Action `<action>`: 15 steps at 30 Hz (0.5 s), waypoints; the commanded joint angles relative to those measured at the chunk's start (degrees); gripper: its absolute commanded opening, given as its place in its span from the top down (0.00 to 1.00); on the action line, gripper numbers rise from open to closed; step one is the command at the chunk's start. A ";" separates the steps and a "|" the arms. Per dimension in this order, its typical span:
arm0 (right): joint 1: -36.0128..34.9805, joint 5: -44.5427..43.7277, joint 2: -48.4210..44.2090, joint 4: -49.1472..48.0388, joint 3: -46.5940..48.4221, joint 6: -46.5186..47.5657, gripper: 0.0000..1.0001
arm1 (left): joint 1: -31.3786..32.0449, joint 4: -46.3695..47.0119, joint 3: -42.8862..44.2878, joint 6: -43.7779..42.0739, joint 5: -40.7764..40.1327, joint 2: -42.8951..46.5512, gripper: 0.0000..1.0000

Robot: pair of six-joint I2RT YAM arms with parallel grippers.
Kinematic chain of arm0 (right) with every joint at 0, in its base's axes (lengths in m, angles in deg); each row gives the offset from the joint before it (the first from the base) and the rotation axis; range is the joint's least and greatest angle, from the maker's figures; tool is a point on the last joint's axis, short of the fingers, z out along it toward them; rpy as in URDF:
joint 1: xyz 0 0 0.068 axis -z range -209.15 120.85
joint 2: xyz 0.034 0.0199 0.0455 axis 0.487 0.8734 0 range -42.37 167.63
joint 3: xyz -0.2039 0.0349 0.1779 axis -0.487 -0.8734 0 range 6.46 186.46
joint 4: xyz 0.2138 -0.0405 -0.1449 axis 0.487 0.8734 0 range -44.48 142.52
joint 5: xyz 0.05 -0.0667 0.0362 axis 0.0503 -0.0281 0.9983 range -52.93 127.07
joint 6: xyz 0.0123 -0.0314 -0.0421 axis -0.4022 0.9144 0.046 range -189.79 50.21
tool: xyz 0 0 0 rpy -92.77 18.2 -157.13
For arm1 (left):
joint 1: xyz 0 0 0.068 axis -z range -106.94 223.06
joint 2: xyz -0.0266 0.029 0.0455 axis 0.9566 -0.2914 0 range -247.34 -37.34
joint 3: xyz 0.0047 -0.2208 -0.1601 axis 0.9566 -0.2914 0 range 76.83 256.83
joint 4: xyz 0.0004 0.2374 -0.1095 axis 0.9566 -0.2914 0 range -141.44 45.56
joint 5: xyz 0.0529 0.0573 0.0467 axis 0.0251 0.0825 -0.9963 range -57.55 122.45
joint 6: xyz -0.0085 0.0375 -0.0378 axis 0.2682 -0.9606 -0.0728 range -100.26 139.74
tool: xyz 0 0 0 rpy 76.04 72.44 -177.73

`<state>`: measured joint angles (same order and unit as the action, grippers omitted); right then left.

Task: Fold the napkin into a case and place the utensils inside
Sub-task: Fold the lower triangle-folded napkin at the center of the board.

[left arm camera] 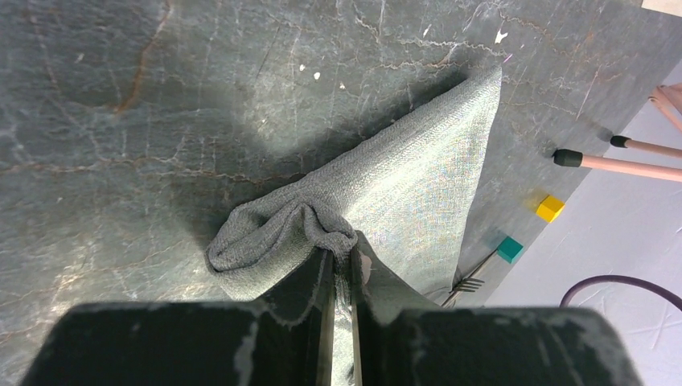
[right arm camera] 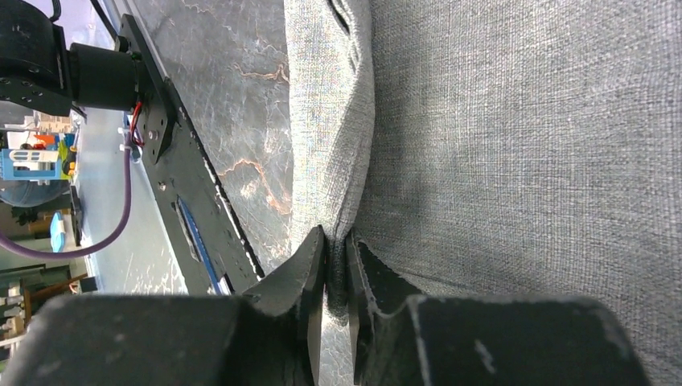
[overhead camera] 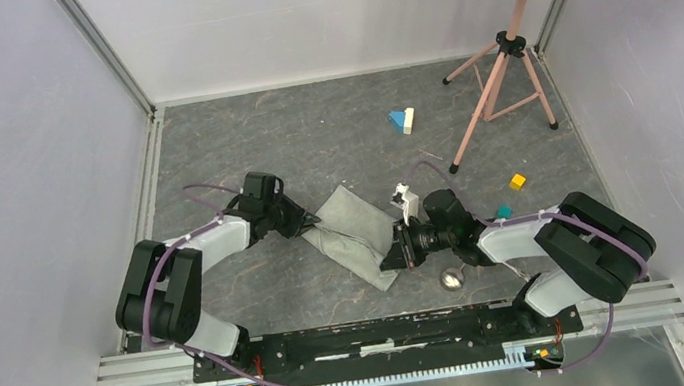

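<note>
Item: light grey soft cloth napkin (overhead camera: 355, 229), folded strip, desk (overhead camera: 310, 137) centre, btwn both arms. L gripper (left arm camera: 342, 269): pinching bunched napkin corner. R gripper (right arm camera: 336, 265): nipping napkin edge fold. Shiny silver metal spoon (overhead camera: 452, 278): by R arm, apart from cloth.

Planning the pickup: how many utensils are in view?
2. Spoon beside the right arm; fork, tines and part of the handle showing, past the napkin near the teal block.

Pink tripod (overhead camera: 510, 43), yellow block (overhead camera: 517, 181), teal block (overhead camera: 502, 212)
</note>
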<state>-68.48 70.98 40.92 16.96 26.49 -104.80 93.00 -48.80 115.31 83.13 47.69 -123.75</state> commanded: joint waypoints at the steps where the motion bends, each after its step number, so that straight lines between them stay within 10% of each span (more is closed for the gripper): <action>1: 0.09 0.51 -1.37 0.75 0.42 3.58 0.78 | 0.75 1.72 2.61 -3.69 1.01 -1.57 0.85; 15: -3.02 -10.32 -2.80 14.81 10.41 15.34 0.35 | 1.10 1.72 2.52 -4.07 1.38 -1.62 0.86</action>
<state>-69.53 64.79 36.99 29.05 32.89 -93.80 93.79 -48.56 116.01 81.54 48.04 -125.39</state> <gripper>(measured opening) 0.642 0.155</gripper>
